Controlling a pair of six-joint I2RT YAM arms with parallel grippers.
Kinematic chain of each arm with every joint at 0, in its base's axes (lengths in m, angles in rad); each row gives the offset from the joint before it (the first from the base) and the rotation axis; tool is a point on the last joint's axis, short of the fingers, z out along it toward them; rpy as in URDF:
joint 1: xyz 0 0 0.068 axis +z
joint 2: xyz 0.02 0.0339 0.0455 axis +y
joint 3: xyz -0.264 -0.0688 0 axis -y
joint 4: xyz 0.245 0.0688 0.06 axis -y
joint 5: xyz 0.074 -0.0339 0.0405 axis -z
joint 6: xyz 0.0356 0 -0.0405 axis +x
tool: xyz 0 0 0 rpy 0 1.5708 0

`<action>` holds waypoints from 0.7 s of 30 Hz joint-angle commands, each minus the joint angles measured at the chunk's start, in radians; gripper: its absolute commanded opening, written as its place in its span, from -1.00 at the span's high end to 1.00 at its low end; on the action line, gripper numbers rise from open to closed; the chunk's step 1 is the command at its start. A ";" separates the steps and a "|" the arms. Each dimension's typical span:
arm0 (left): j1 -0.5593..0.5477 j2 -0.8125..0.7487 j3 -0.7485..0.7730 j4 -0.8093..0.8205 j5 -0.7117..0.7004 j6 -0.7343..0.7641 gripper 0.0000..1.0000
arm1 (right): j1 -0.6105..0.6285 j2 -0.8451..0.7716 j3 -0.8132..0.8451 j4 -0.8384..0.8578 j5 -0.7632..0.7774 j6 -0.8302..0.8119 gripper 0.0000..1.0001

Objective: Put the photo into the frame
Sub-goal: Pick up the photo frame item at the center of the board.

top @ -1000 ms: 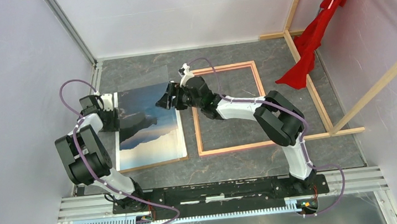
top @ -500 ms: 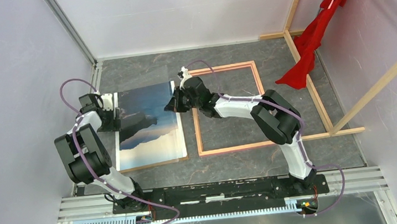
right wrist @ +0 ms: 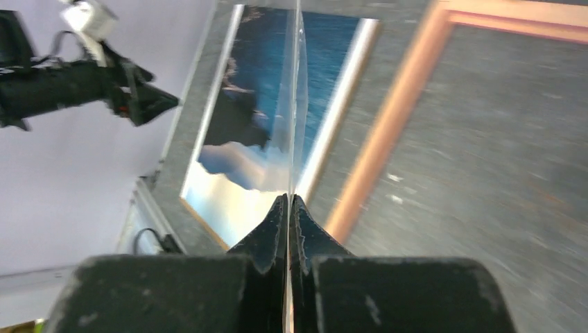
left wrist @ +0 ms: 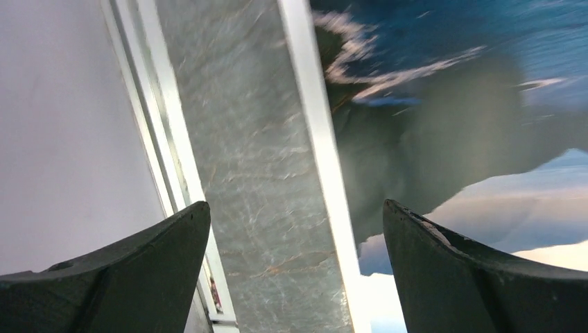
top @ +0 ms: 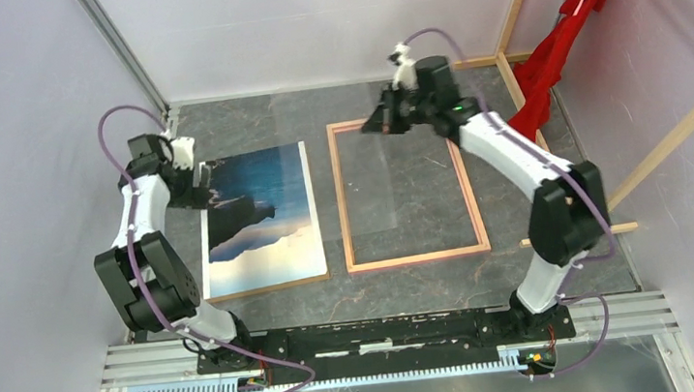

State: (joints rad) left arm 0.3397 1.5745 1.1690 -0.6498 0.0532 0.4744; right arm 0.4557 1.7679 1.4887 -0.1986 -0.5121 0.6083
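The photo, a seascape print, lies flat on the left of the grey table. Beside it on the right lies the thin tan-pink frame, nothing inside it but table. My right gripper hovers over the frame's far edge, shut on the edge of a thin clear sheet that hangs over the frame's left half. In the right wrist view the closed gripper pinches that sheet, with the photo and frame below. My left gripper is open at the photo's left edge, holding nothing.
A red cloth hangs on bare wooden beams at the right. Pale walls close in on the left and back. A metal rail holds the arm bases at the near edge.
My right gripper shut on the clear sheet at the photo's far right corner and carried it right, over the frame. My left gripper opened wider at the photo's left edge.
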 commanded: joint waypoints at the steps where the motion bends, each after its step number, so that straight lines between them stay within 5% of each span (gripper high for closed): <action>1: -0.147 -0.045 0.062 -0.092 -0.004 -0.005 -1.00 | -0.101 -0.103 -0.114 -0.269 0.005 -0.256 1.00; 10: -0.461 0.015 0.149 -0.108 -0.005 -0.117 -1.00 | -0.123 -0.139 -0.128 -0.521 0.466 -0.408 1.00; 21: -0.647 0.212 0.285 -0.081 0.095 -0.204 -1.00 | -0.145 -0.192 -0.047 -0.618 0.573 -0.430 1.00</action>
State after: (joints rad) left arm -0.2489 1.7294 1.3960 -0.7490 0.0959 0.3393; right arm 0.3279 1.5860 1.3926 -0.7879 -0.0170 0.2169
